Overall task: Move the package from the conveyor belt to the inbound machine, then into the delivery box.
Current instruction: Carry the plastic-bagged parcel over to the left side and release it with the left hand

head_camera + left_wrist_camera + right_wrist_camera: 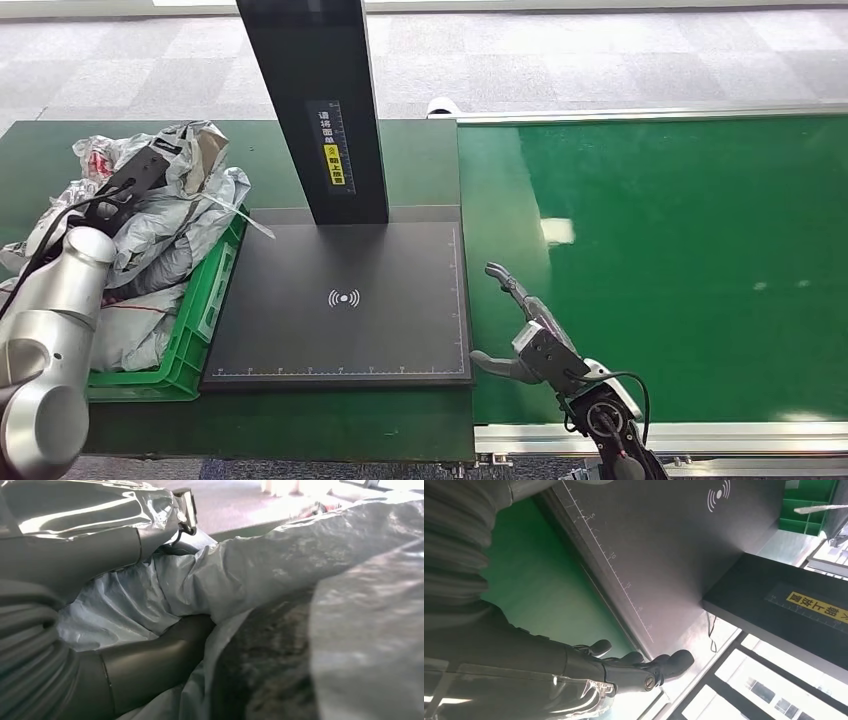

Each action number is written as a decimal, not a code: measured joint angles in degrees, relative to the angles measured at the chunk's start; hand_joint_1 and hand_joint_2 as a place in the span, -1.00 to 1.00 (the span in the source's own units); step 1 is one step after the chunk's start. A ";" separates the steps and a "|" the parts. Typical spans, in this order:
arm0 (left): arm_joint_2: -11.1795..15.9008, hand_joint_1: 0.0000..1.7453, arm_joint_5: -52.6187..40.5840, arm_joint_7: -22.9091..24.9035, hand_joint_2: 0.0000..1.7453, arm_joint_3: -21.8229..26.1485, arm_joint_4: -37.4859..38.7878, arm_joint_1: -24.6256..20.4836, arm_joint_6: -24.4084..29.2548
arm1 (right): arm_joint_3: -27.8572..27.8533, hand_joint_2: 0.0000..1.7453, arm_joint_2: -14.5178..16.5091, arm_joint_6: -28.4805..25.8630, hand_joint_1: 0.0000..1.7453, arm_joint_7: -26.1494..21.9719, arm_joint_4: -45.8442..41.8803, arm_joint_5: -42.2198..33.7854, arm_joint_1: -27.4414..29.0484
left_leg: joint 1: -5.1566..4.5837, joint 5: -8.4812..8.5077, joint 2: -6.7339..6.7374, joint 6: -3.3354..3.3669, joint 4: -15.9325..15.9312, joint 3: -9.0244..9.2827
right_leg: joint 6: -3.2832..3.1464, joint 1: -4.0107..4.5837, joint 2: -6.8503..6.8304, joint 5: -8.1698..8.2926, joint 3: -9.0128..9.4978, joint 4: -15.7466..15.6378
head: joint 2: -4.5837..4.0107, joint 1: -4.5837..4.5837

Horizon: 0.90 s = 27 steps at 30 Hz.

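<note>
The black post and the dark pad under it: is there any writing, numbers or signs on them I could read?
Post: white Chinese characters beside a ruler strip, too small to read.
Post: yellow label with dark characters, too blurred to read.
Pad: a white wireless-wave sign, no words.
Pad edge, right wrist view: ruler reading "5", "10", "15"; further numbers too faint.

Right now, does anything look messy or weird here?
Yes. The crumpled grey plastic packages are heaped higher than the rim of the green plastic crate, and one bulges over it toward the black scanner plate. The left hand is down among them.
</note>
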 joint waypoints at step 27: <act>-4.45 -1.00 10.77 -24.71 1.00 -3.57 -3.27 0.59 30.46 | -0.02 1.00 -0.22 -0.04 -1.00 0.35 0.35 -2.10 0.09 | 0.00 0.00 -0.03 0.00 0.02 0.00 | 0.01 -0.01 -0.01 0.01 -0.02 0.00 | 0.00 0.01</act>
